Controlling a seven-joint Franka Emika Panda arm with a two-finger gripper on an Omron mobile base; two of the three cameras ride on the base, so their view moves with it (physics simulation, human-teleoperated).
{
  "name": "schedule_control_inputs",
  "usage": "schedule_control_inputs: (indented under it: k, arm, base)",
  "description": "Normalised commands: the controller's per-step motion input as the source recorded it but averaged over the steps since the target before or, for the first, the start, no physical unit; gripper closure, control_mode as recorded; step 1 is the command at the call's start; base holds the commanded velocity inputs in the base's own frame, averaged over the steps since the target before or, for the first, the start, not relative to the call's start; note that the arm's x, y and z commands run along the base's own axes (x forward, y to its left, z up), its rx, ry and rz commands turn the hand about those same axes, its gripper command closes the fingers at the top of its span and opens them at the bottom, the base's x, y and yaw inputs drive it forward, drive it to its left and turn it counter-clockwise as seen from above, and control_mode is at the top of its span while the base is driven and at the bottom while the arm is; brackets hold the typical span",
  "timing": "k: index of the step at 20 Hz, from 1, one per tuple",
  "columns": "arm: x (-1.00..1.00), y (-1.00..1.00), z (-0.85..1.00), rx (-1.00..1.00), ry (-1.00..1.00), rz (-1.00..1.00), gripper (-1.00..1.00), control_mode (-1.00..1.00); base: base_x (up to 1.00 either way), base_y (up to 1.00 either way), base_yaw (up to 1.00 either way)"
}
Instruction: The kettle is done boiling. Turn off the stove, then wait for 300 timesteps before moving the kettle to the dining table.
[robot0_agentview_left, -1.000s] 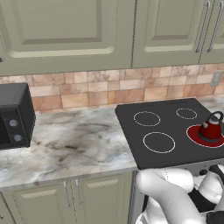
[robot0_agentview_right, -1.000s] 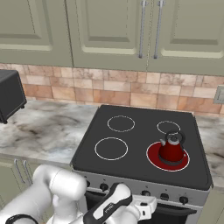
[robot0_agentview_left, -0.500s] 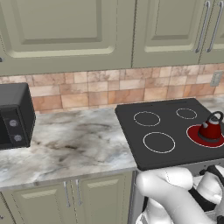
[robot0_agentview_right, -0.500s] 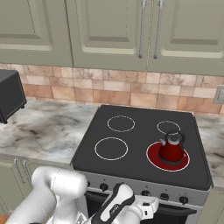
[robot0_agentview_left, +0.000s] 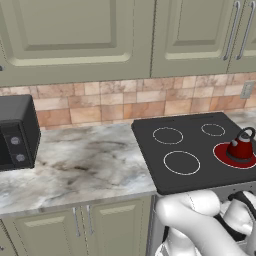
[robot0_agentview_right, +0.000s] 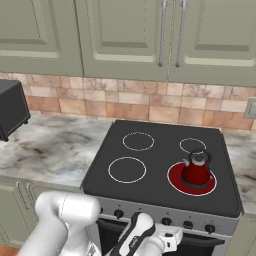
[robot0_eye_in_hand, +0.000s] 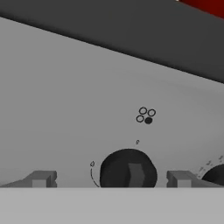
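The small red kettle (robot0_agentview_right: 196, 170) (robot0_agentview_left: 241, 147) stands upright on the front right burner (robot0_agentview_right: 175, 184) of the stove (robot0_agentview_right: 160, 160), and that burner glows red. My gripper (robot0_eye_in_hand: 111, 179) is open, low in front of the stove's silver panel. In the hand view its fingertips (robot0_eye_in_hand: 41, 178) stand wide apart on either side of a black knob (robot0_eye_in_hand: 128, 170), without touching it. A second knob (robot0_eye_in_hand: 216, 175) shows at the right edge. From the right base view the gripper (robot0_agentview_right: 175, 239) hangs just below the row of knobs (robot0_agentview_right: 167, 220). The dining table is out of view.
A black microwave (robot0_agentview_left: 17, 132) sits at the left on the marbled counter (robot0_agentview_left: 85, 165). Green wall cabinets (robot0_agentview_right: 125, 35) hang above a tiled backsplash (robot0_agentview_left: 115, 102). Lower cabinet doors (robot0_agentview_left: 115, 227) stand left of the stove's front.
The hand has edged slightly right along the stove's front panel. The kettle has not moved and its burner still glows red.
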Motion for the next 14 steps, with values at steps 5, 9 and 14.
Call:
schedule_control_inputs:
  k: [5,9,14]
  arm:
    - [0.14,-0.09,-0.09,0.00,0.00,0.00,-1.00,-1.00]
    - [0.10,-0.07,-0.07,0.00,0.00,0.00,-1.00,-1.00]
    - [0.11,-0.04,-0.13,0.00,0.00,0.00,-1.00,-1.00]
  base:
    - [0.00,0.00,0.00]
    - [0.00,0.00,0.00]
    - [0.00,0.00,0.00]
